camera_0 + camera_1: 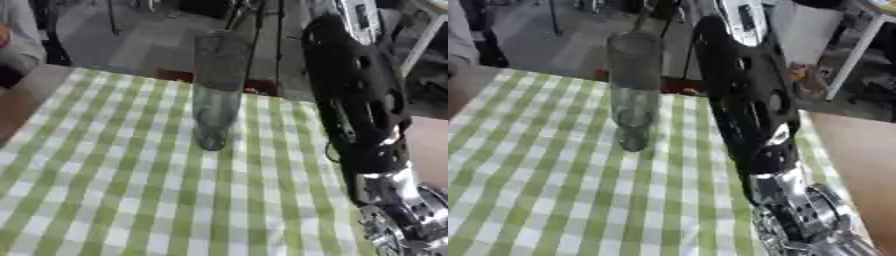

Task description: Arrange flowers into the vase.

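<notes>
Green-checked desk (pixel 114 200), tall clear glass vase (pixel 214 90) mid-frame — right arm (pixel 745 115) reaching beyond could topple it; fingers unseen, state unknowable.

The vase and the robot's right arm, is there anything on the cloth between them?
Nothing: in the left eye view only bare green-checked tablecloth lies between the glass vase and the right arm.

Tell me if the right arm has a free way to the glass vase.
Probably yes: the right arm extends just beside the upright vase, with only bare checked cloth between them. Its hand is not visible.
</notes>
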Available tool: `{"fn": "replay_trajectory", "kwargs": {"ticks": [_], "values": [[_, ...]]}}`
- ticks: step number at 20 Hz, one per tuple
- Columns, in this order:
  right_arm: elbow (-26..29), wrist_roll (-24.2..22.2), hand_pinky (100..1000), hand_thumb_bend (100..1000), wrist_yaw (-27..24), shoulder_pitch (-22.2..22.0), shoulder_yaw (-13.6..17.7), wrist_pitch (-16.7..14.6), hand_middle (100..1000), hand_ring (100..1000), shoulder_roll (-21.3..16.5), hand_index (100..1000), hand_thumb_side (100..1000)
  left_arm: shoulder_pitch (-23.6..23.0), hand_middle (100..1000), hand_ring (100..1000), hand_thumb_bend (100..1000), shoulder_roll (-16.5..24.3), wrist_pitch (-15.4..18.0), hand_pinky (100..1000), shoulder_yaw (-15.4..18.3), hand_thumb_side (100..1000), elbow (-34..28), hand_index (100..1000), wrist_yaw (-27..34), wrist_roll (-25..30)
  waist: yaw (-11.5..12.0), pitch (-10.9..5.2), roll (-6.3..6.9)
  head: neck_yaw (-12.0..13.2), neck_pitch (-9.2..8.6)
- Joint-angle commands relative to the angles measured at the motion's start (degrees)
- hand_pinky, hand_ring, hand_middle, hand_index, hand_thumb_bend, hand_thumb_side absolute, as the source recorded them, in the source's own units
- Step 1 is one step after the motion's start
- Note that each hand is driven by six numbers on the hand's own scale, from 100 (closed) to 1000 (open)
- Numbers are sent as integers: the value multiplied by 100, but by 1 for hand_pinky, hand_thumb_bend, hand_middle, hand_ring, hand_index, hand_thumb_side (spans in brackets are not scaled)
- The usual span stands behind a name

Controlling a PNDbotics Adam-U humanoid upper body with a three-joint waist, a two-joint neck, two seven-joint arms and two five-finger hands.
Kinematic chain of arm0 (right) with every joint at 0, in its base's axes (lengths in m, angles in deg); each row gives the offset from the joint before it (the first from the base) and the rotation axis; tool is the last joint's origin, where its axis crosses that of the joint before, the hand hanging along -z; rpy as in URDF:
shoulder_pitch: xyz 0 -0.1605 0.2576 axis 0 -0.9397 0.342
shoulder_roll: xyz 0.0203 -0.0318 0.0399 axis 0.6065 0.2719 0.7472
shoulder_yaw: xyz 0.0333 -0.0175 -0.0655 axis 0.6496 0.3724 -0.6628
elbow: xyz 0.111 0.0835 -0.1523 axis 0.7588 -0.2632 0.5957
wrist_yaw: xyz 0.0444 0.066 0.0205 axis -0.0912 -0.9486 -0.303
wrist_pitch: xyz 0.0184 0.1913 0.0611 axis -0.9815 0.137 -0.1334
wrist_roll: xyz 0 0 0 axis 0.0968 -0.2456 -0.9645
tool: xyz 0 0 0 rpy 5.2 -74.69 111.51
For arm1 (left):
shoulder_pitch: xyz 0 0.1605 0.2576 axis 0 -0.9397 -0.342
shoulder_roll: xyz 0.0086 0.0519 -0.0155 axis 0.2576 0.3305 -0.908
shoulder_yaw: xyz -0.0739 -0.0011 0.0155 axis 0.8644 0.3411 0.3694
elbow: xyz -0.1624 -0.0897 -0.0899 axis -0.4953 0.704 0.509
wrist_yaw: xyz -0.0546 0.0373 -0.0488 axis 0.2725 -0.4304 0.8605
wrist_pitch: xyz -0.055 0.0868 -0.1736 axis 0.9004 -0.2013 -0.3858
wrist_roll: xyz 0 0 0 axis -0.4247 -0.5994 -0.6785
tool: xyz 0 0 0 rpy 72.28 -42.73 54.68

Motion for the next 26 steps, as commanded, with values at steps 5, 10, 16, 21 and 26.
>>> {"fn": "replay_trajectory", "kwargs": {"ticks": [5,10,16,21,26], "values": [[-294,21,100,100,285,300,192,-217,100,100,-50,100,716,104,926,840,100,132,15,518,-28,833,-81,938,23,39,63,-19,18,-91,-169],[-598,-10,100,100,411,424,277,-342,100,100,-98,100,722,101,927,840,100,145,16,517,-33,834,-81,937,22,47,87,18,-13,-106,-250],[-771,-89,100,100,400,494,325,-507,100,100,-110,100,729,127,927,840,100,154,20,516,-46,831,-81,937,24,62,118,64,-35,-137,-361],[-918,-230,100,100,505,512,371,-676,100,100,-109,100,735,156,928,841,100,153,29,514,-63,832,-81,937,31,87,208,145,-76,-256,-484],[-1039,-359,100,100,543,509,406,-802,100,100,-138,100,740,155,929,842,100,150,36,512,-61,833,-81,937,32,90,284,230,-89,-349,-583]]}}
